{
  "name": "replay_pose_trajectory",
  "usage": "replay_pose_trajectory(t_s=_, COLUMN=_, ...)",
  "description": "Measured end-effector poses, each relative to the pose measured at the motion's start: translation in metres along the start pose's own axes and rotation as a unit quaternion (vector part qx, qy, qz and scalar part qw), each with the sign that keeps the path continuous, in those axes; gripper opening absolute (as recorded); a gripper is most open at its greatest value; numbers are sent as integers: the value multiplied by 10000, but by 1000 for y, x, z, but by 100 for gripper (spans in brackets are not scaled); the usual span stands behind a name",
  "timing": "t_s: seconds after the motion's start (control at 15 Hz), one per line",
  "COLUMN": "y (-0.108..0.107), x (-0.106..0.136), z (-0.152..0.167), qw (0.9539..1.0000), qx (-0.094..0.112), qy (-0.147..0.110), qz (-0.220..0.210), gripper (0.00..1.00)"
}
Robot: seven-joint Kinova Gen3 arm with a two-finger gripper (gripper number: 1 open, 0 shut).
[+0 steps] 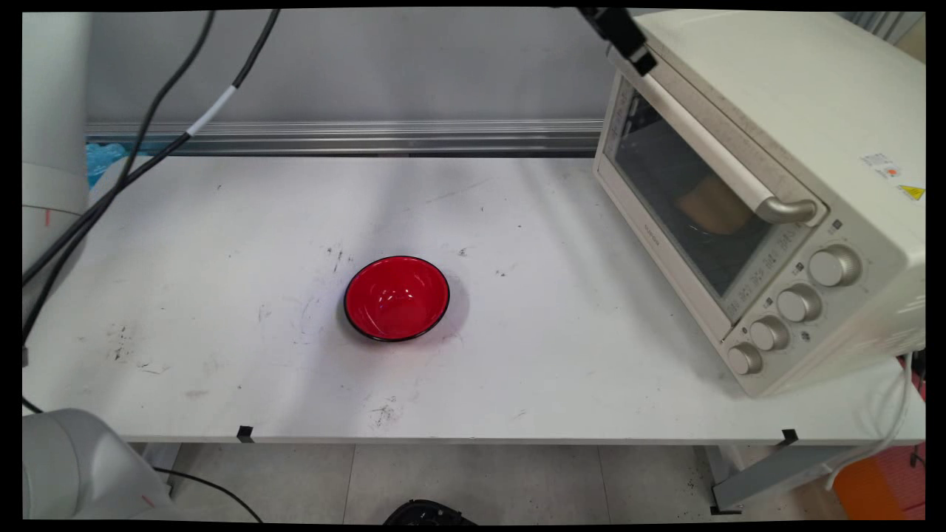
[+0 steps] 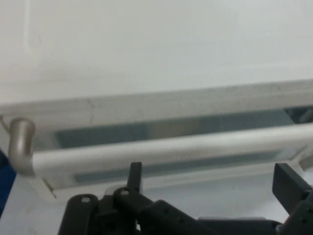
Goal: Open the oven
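Lab: scuffed white table [image 1: 222,369], aluminium rail [image 1: 355,137]

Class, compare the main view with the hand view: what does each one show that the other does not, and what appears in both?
Only the main view shows the red bowl on the white table, the oven's four knobs and the brown item behind its glass.

Only the hand view shows the gripper's two fingers spread apart.

Both show the cream toaster oven, its door handle and the gripper at that handle.

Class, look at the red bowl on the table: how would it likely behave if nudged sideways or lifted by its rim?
The red bowl looks glossy, so it would probably slide on the white table rather than tip, sitting low and wide. Its thin black rim suggests it is light. The sheen hints that a grip on it may slip.
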Motion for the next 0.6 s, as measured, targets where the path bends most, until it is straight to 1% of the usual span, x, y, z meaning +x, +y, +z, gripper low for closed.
replay_pose_trajectory(t_s=0.2, y=-2, x=15, z=21, qw=10000, qx=52, qy=18, qz=-17, gripper=100)
replay_pose_trajectory(t_s=0.4, y=-3, x=25, z=38, qw=9999, qx=94, qy=-27, qz=-25, gripper=100)
replay_pose_trajectory(t_s=0.47, y=-4, x=28, z=42, qw=9999, qx=100, qy=-41, qz=-26, gripper=0)
replay_pose_trajectory(t_s=0.6, y=-4, x=32, z=48, qw=9999, qx=108, qy=-67, qz=-28, gripper=0)
